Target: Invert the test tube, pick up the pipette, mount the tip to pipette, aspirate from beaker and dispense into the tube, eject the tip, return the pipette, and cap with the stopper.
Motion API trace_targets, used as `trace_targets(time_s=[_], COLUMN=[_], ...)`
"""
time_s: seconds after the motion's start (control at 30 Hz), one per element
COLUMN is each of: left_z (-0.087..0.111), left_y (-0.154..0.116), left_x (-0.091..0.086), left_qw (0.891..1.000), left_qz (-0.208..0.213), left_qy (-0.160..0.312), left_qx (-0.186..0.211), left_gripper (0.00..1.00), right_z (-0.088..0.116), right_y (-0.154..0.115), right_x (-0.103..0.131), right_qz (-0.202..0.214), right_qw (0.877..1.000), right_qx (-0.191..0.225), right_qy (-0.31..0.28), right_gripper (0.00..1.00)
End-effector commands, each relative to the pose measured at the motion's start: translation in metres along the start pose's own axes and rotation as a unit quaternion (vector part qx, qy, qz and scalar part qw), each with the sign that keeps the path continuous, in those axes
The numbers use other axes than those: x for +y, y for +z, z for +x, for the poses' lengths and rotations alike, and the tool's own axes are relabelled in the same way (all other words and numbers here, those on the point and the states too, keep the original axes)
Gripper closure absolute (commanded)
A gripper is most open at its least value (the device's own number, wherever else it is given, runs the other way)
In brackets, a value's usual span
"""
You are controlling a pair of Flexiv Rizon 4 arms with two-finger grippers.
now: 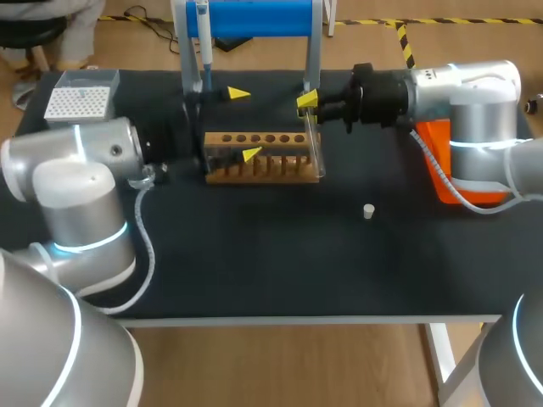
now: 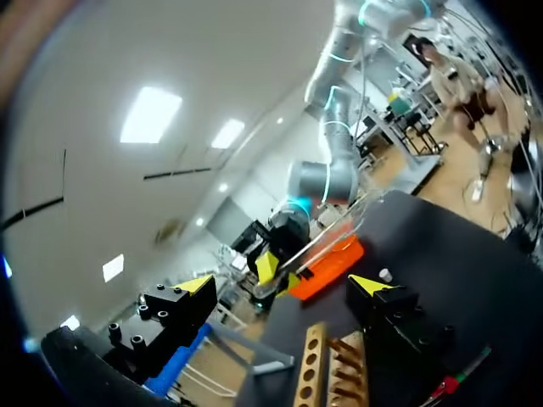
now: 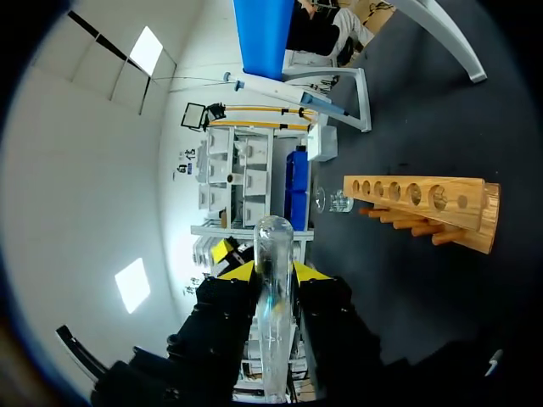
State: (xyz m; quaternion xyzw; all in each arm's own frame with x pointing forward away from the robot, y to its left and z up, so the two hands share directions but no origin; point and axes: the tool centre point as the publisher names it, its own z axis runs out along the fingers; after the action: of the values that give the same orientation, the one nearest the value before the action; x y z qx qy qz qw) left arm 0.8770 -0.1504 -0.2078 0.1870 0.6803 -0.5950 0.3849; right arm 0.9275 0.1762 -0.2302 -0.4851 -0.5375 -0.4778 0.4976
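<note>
The right gripper [image 3: 263, 264] is clamped on the glass test tube [image 3: 273, 242], whose rounded end pokes out past the yellow tips. In the head view the tube is at the right end of the wooden rack [image 1: 263, 159]. The left gripper [image 1: 244, 124] is spread wide and holds nothing, at the rack's left end. The pipette [image 1: 202, 47] hangs on the blue stand [image 1: 254, 17] behind. The white stopper [image 1: 368, 211] lies alone, right of the rack.
</note>
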Motion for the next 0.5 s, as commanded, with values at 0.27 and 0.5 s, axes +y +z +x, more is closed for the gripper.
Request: trace_targets(time_s=[0.27, 0.5], left_z=[0.0050, 0.0051], left_y=[0.0050, 0.0052], left_x=[-0.0026, -0.0055], left_qw=[0.988, 0.986], left_qz=[0.090, 0.079], left_qy=[0.126, 0.146], left_qx=[-0.012, -0.011], left_gripper=[0.00, 0.00], right_z=[0.0011, 0.0011], right_y=[-0.0002, -0.0002], right_x=[-0.0001, -0.0001], right_qz=[0.000, 0.000], right_qw=[1.000, 1.000], right_qx=[-0.001, -0.001], right_qy=[0.000, 0.000], right_gripper=[1.00, 1.00])
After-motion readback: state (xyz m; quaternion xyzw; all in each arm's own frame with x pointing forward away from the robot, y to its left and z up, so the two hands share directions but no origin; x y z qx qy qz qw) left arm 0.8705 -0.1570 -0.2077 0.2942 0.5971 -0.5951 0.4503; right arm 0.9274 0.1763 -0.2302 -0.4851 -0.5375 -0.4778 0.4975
